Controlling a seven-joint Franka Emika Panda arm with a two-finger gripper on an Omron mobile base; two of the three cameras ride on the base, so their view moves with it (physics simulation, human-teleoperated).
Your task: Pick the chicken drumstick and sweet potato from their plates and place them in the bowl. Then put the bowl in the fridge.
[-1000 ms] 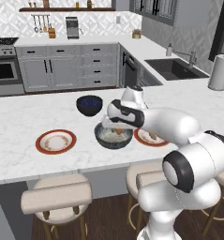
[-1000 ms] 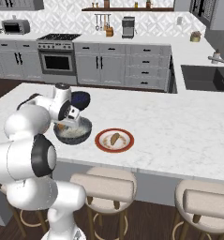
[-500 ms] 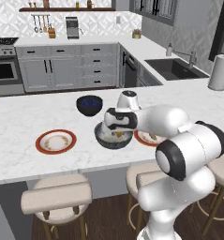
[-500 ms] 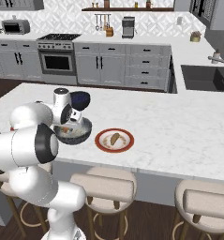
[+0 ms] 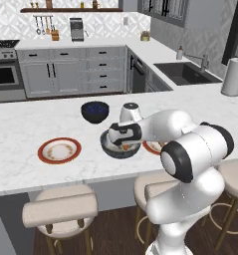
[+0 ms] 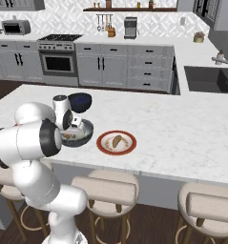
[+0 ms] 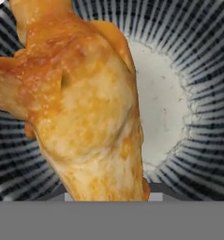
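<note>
Lowered since before, arm [image 5: 160,124] holds chicken drumstick [image 7: 80,108] inside bowl [image 5: 121,148].

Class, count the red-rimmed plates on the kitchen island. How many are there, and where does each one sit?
2. One plate lies left of the bowl, with no food on it. The other plate lies right of the bowl and carries the sweet potato; the arm partly hides it in the left base view.
</note>
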